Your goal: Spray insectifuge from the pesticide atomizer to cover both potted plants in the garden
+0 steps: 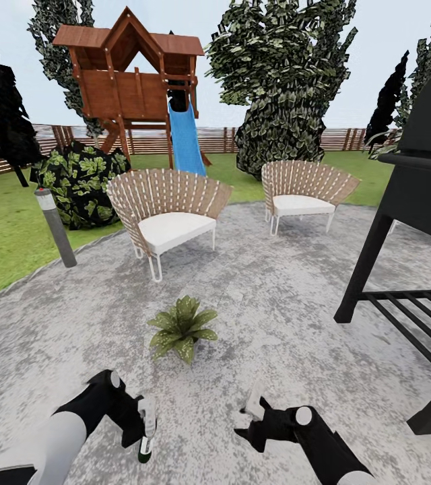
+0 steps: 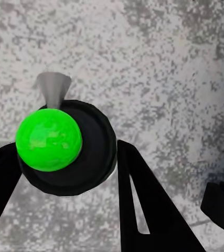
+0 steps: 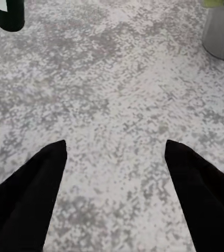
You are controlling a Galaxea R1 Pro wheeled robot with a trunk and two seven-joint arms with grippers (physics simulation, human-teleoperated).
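One potted plant [image 1: 183,330] ahead; left gripper [image 1: 147,431] clamping pesticide atomizer [image 1: 147,436], right gripper [image 3: 116,157] agape.

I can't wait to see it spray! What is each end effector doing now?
Left end effector: closed on the pesticide atomizer.
Right end effector: open, empty.

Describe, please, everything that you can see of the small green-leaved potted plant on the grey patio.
The small potted plant is a low rosette of broad, pointed green leaves, some flecked with paler spots, spreading outward on all sides. Its pot is pale grey. It stands upright on the speckled grey paved patio, in front of the nearer wicker chair with a white seat cushion and ahead of both grippers. Nothing touches it; whether any spray specks lie on it is too fine to tell.
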